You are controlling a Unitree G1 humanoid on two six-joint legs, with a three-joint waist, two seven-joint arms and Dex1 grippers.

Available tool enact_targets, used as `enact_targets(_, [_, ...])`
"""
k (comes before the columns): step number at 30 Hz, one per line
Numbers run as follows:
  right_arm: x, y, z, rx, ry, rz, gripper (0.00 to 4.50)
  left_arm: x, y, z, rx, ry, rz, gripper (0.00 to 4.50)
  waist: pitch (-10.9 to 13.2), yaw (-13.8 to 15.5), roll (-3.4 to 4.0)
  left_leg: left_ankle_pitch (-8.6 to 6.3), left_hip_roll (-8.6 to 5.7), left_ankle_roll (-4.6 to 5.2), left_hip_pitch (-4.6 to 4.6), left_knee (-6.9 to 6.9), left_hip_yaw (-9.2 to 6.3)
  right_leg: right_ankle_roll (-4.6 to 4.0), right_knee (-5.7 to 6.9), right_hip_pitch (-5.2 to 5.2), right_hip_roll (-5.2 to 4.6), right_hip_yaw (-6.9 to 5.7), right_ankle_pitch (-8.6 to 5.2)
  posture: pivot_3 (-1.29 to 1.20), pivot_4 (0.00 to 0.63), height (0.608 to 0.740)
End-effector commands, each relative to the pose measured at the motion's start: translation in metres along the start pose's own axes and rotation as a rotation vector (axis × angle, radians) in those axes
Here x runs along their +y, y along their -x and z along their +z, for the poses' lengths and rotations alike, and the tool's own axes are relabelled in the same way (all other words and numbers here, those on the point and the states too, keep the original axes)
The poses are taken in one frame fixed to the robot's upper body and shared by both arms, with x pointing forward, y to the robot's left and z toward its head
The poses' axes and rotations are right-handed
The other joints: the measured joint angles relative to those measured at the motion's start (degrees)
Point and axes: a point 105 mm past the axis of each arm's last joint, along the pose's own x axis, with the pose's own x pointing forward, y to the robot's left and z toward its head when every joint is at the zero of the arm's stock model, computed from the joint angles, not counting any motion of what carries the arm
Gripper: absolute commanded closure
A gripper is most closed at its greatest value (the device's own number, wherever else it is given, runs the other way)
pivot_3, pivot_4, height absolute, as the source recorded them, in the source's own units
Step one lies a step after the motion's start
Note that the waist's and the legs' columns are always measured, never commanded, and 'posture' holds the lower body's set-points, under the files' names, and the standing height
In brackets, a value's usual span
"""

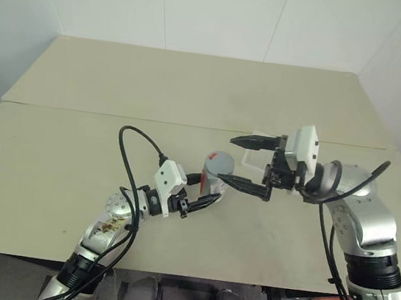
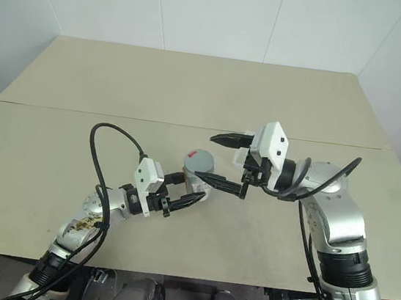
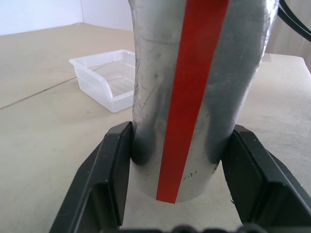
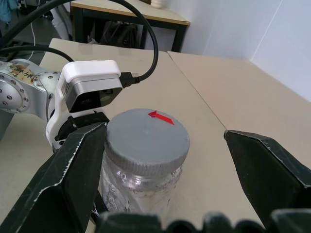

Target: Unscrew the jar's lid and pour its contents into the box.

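The jar [image 3: 194, 97] is clamped upright in the left gripper [image 1: 201, 198]; beside its lid [image 4: 146, 133], the right gripper [image 1: 254, 164] is held spread apart.

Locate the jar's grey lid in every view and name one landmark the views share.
Left eye view: lid near centre, atop the jar.
Right eye view: just left of centre.
Left wrist view: out of frame above the jar's body.
Right wrist view: low centre, red arrow on top.
Shared landmark: the left gripper clamping the jar.
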Motion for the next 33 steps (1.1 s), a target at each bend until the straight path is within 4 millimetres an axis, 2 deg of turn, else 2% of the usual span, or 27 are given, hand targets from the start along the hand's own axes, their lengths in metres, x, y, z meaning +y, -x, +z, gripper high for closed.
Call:
enact_targets(1, [-0.009, 0.012, 0.004, 0.009, 0.046, -0.053, 0.05, -0.004, -0.002, 0.013, -0.051, -0.038, -0.031, 2.07, 0.0, 0.0, 0.00, 0.00, 0.00, 0.00, 0.00, 0.00, 0.00, 0.00, 0.00, 0.00, 0.00, 0.00, 0.00, 0.00, 0.150, 0.740])
enact_targets(15, [-0.013, 0.021, 0.002, 0.033, 0.053, -0.071, 0.05, -0.005, -0.002, 0.012, -0.053, -0.037, -0.032, 2.07, 0.0, 0.0, 0.00, 0.00, 0.00, 0.00, 0.00, 0.00, 0.00, 0.00, 0.00, 0.00, 0.00, 0.00, 0.00, 0.00, 0.150, 0.740])
enact_targets(25, [-0.006, 0.020, 0.017, -0.023, 0.058, -0.027, 0.05, -0.006, -0.003, 0.012, -0.052, -0.035, -0.029, 2.07, 0.0, 0.0, 0.00, 0.00, 0.00, 0.00, 0.00, 0.00, 0.00, 0.00, 0.01, 0.00, 0.00, 0.00, 0.00, 0.00, 0.150, 0.740])
enact_targets(33, [0.007, 0.011, 0.024, -0.074, 0.029, 0.049, 0.05, -0.005, -0.002, 0.012, -0.053, -0.038, -0.023, 2.07, 0.0, 0.0, 0.00, 0.00, 0.01, 0.00, 0.00, 0.00, 0.00, 0.00, 0.00, 0.00, 0.00, 0.00, 0.00, 0.00, 0.150, 0.740])
